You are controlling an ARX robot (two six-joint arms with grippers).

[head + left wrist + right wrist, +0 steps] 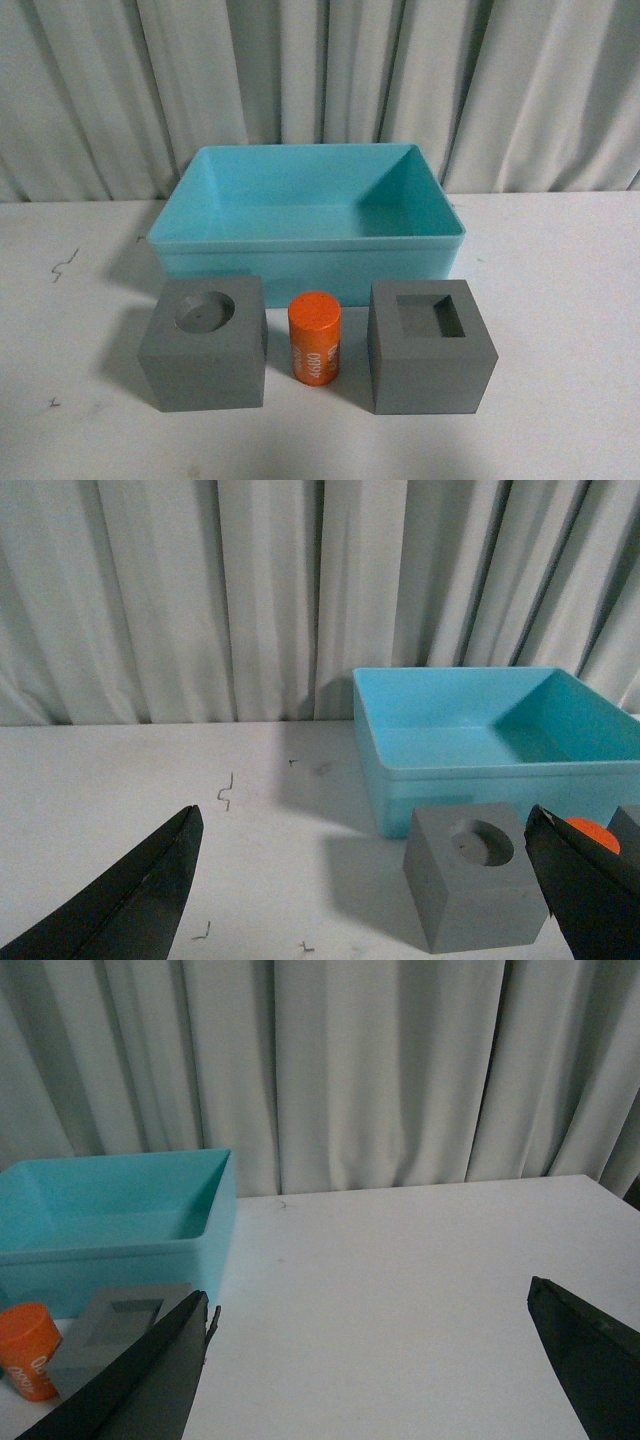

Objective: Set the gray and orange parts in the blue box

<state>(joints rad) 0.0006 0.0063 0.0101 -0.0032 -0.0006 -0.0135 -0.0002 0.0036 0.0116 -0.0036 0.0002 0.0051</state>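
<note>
In the front view a gray cube with a round recess point(205, 342), an orange cylinder with white digits point(315, 337) and a gray cube with a square recess point(430, 345) stand in a row in front of the empty blue box point(305, 258). Neither arm shows there. My left gripper point(365, 880) is open, above the table left of the round-recess cube point(475, 875); the box point(470, 770) lies behind it and the orange cylinder point(594, 834) peeks past one finger. My right gripper point(370, 1345) is open over bare table right of the square-recess cube point(115, 1325), orange cylinder point(27, 1350) and box point(110, 1250).
The white table point(560, 300) carries small dark marks at the left point(63, 265). A pale pleated curtain point(320, 70) hangs behind the table.
</note>
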